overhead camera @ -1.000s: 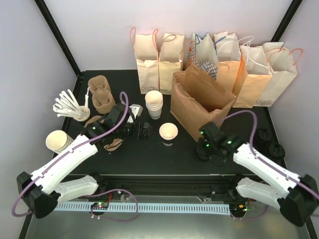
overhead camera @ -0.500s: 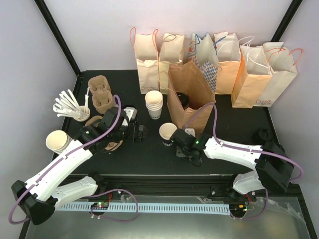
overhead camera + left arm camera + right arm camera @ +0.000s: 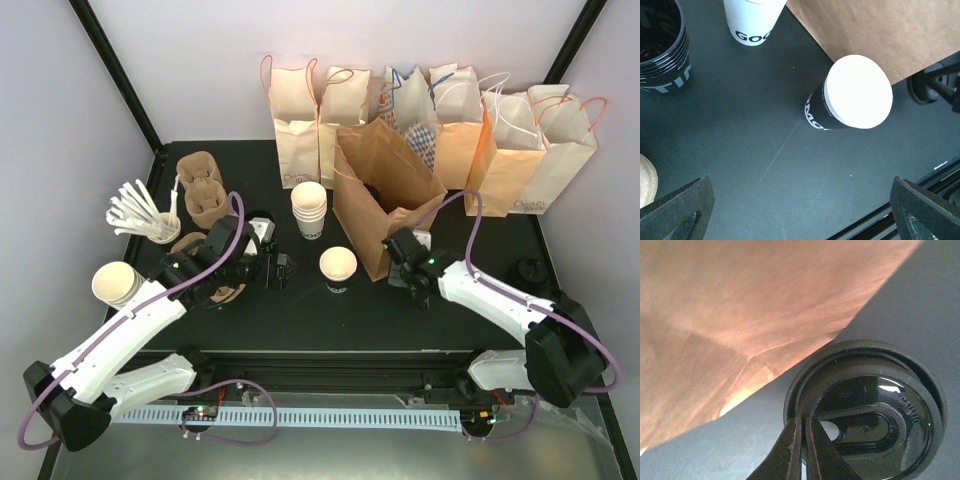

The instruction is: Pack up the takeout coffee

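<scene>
Black tabletop (image 3: 310,315): my right gripper (image 3: 803,419) hangs with fingers (image 3: 790,450) together, tips over the loose black lid, which lies at the brown bag (image 3: 740,315)'s near right corner; my left gripper (image 3: 800,182) gapes well leftward

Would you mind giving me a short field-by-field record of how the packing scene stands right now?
cup: paper cup upright on the table, no lid on it
bag: brown paper bag standing open just behind and to the right of the cup
lid: black lid by the bag's base
left arm: left gripper to the left of the cup, jaws open, holding nothing
right arm: right gripper over the lid, jaws closed to a thin gap; grip unclear
cup in bag: no
</scene>
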Tool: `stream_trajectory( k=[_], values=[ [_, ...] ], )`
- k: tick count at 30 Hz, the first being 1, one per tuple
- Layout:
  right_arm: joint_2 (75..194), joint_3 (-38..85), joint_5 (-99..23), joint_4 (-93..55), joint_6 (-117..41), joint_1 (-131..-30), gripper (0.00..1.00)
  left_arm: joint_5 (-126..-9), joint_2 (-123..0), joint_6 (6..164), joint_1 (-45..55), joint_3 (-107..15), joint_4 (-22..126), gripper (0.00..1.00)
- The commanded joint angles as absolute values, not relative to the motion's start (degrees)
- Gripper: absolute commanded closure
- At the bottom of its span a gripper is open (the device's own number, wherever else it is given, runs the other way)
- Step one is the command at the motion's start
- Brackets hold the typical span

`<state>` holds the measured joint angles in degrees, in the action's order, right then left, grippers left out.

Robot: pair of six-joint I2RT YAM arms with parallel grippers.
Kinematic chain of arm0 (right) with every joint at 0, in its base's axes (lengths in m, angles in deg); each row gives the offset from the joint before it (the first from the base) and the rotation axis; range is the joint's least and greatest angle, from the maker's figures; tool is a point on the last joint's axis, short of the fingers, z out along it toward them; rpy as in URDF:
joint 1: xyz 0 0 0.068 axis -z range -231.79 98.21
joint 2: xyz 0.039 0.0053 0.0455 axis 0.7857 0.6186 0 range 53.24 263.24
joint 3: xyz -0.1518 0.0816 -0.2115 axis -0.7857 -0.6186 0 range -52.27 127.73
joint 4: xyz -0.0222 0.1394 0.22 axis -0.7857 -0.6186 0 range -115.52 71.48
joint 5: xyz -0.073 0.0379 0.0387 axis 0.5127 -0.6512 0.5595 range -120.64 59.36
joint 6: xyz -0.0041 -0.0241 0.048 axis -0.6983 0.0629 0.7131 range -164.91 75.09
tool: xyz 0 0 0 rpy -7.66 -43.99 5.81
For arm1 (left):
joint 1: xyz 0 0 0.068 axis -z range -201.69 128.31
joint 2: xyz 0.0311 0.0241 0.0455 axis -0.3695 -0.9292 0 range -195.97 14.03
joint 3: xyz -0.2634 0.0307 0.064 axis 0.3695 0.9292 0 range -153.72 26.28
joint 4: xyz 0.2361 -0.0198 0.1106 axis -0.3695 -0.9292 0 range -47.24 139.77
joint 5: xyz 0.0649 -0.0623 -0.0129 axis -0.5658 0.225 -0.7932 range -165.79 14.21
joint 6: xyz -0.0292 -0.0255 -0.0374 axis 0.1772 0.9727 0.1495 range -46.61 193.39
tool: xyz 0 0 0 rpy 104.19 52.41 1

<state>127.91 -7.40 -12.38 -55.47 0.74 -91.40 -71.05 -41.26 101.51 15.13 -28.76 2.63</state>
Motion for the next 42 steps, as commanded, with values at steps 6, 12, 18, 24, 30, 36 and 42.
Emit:
stream_trajectory(
  k=[6,12,18,24,30,36,42],
  values=[
    [132.47,-1.62,-11.72,-56.00,-11.10,-76.53,0.95,-70.43,-44.64,99.19,14.36,-32.47,2.30,0.01],
    [129.93,-1.24,-14.09,-56.52,-12.78,-66.95,0.95,-69.55,-45.81,99.26,13.84,-32.48,2.46,0.01],
    [123.20,-3.79,-18.24,-59.88,-13.02,-66.92,0.95,-68.41,-46.10,100.02,13.61,-31.96,3.19,0.01],
    [110.65,-13.13,-18.20,-60.65,-6.08,-81.68,0.95,-67.37,-46.82,100.54,13.53,-32.08,4.27,0.01],
    [110.64,-19.46,-18.05,-56.10,3.82,-95.67,0.94,-65.05,-48.81,101.04,13.33,-33.16,5.13,0.01],
    [119.13,-17.14,-15.93,-52.39,5.91,-102.78,0.81,-63.80,-49.37,101.80,13.37,-33.48,4.71,0.01],
    [120.59,-14.93,-15.04,-55.63,7.51,-104.41,0.28,-65.15,-47.69,101.61,13.36,-33.12,3.15,0.01]
  ],
)
